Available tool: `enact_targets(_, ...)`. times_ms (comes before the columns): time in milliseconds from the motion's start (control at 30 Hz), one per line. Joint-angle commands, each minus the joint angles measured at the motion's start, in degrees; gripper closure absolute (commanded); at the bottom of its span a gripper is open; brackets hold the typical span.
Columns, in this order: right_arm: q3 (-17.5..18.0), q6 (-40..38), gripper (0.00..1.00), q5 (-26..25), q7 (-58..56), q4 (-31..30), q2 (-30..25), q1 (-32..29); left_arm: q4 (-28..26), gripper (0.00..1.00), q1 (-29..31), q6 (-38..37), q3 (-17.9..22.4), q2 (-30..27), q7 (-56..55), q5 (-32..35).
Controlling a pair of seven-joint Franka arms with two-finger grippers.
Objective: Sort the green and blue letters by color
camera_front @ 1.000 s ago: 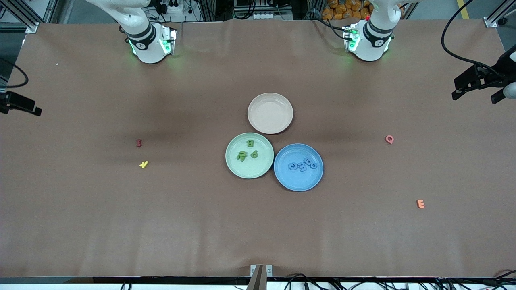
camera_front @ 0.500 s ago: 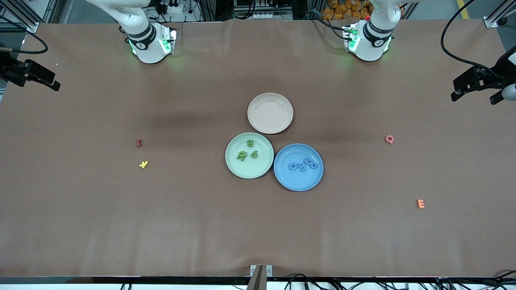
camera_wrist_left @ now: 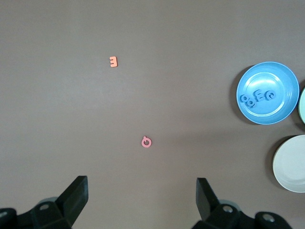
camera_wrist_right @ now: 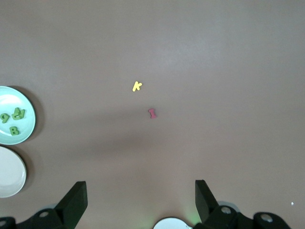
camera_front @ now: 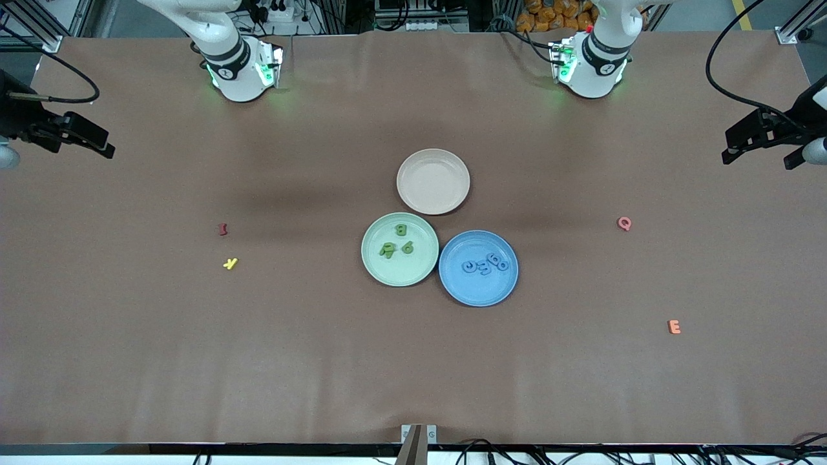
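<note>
Here, the green letters [camera_front: 397, 242] lie on the green plate [camera_front: 375, 265] and the blue letters [camera_front: 486, 263] on the blue plate [camera_front: 478, 290], the two plates touching mid-table. The left gripper [camera_front: 762, 139] and right gripper [camera_front: 64, 135] hang over opposite table ends, jaws spread wide, holding nothing.

Wide brown table [camera_front: 194, 361], aluminium frame posts [camera_front: 39, 26] at corners, black cables [camera_front: 491, 452] along edges
</note>
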Motion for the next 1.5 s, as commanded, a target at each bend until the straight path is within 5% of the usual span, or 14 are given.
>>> enact_targets(0,0.28,0.6,0.0,0.86,0.9,-2.19,-2.48,-0.3,1.53,0.0,0.06,-1.26,0.07,0.57,-0.8,-1.33)
enact_targets(1467,0.28,0.86,0.0,0.33,0.9,-3.07,-2.92,1.02,1.53,0.0,-0.12,-1.26,0.07,0.66,-0.89,-1.33)
